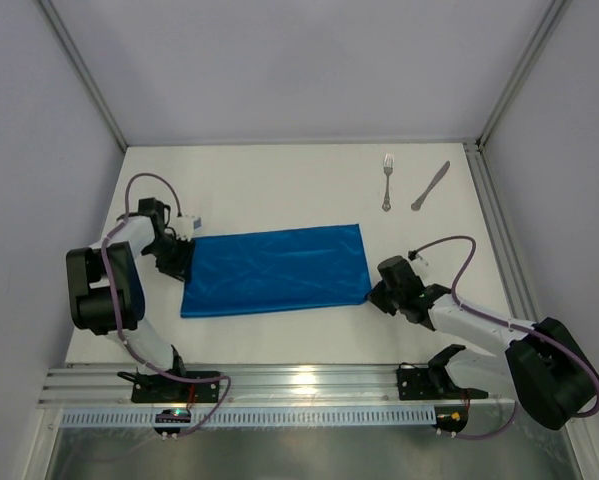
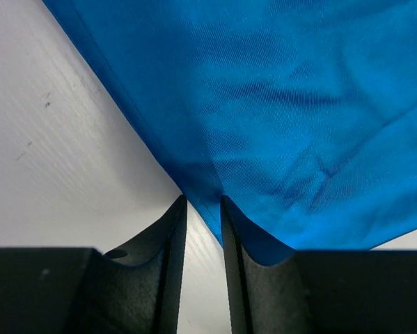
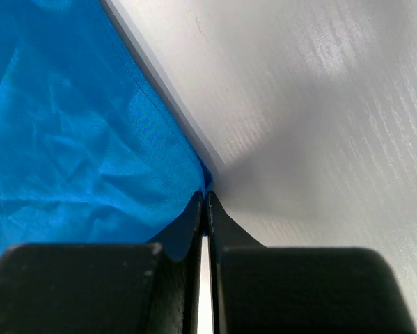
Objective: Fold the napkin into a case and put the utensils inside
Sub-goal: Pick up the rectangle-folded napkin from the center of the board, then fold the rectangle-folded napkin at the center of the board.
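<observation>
Blue napkin (image 1: 274, 270) lies flat, oblong; fork (image 1: 387, 182) and knife (image 1: 430, 186) beyond.

No legible text anywhere.

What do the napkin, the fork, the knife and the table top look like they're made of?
The napkin looks like thin woven cloth, perhaps a satin-like synthetic: fine weave, soft creases, slight sheen. The fork and knife look like polished metal, silver-grey, though small here. The table seems white laminate or painted wood, matte with faint grain lines.
</observation>
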{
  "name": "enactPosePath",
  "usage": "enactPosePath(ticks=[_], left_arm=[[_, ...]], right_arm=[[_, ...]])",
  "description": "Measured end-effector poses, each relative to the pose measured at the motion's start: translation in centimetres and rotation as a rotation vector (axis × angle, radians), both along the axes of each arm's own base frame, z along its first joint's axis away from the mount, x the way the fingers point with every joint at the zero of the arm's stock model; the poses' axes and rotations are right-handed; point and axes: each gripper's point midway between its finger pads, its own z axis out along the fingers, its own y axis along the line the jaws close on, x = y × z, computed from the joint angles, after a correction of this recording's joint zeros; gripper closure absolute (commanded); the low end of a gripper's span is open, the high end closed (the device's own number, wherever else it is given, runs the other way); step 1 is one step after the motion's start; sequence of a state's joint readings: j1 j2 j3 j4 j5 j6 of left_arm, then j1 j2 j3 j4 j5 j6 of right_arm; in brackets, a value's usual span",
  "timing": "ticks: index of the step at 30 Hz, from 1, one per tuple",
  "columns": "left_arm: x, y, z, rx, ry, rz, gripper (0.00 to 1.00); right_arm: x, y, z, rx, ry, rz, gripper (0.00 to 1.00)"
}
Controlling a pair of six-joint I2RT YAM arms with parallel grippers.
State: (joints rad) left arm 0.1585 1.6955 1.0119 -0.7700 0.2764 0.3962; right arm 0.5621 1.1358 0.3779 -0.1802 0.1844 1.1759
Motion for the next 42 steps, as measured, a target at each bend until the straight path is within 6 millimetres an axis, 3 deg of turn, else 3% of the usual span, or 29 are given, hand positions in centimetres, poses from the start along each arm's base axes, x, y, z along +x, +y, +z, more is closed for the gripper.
enactPosePath(ticks=[4, 13, 16, 19, 23, 31, 35, 42], left_arm=[[0.9, -0.7, -0.1, 0.003, -0.001, -0.026, 0.78], [2.9, -3.1, 0.0, -0.023, -0.013, -0.082, 0.78], [3.4, -3.5, 0.0, -0.038, -0.018, -0.088, 0.78], [3.5, -3.6, 0.0, -0.044, -0.021, -0.089, 0.78], [3.6, -3.8, 0.0, -0.055, -0.025, -0.091, 0.75], [3.7, -3.7, 0.3, -0.095, -0.032, -0.070, 0.66], [3.5, -2.7, 0.3, -0.103, -0.034, -0.038, 0.65], [2.8, -1.8, 0.3, -0.126, -0.028, 0.001, 0.69]], right_arm=[[-0.3, -0.6, 0.0, -0.035, -0.002, 0.010, 0.96], [-1.1, -2.0, 0.1, -0.150, 0.019, 0.084, 0.96], [-0.3, -1.8, 1.0, -0.214, 0.037, 0.148, 0.96], [1.9, -0.2, 2.3, -0.259, 0.023, 0.220, 0.96], [4.7, 4.0, 4.1, -0.321, -0.015, 0.347, 0.96], [8.2, 17.5, 5.2, -0.388, -0.116, 0.638, 0.96], [7.9, 22.8, 4.8, -0.416, -0.158, 0.771, 0.96], [6.2, 28.8, 5.8, -0.392, -0.264, 0.958, 0.96]])
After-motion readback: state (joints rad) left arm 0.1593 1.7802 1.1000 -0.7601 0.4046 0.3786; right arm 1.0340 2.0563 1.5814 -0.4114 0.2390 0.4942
